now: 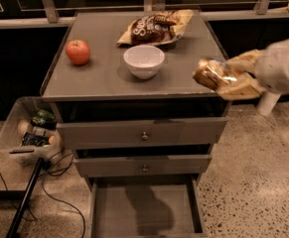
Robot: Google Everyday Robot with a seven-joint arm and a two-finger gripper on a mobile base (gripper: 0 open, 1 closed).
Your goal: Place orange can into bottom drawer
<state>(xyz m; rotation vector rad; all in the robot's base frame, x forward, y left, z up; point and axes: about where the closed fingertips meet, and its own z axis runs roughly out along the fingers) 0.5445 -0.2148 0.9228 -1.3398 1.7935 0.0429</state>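
Tool (229, 79) is located in the air just off the front right corner of the surface (99, 81), somewhat above the height of its top. It is closed on the orange can (211, 74), its pale fingers (243, 89) clamped across the can's body.

Orange can: clear of the surface, touching nothing but the tool. Its long axis lies close to level, running left to right, with one end pointing back toward the right edge of the surface.

Bottom drawer (109, 209): pulled out at floor level, front centre of the cabinet. Its grey floor is bare apart from a shadow.

Governing relation: the drawer lies well below the tool and to its left. Judgement: transport step is under way, and the placing is not yet done. The coming move calls for a descent together with a leftward shift, keeping in front of the two upper drawers (144, 133).

Risk, as judged: the can may strike the protruding drawer fronts or the right side wall of the bottom drawer. Lying level, it may also roll once released.

Apple (78, 52), bowl (144, 61) and snack bag (156, 26) sit on the surface, well apart from the tool.
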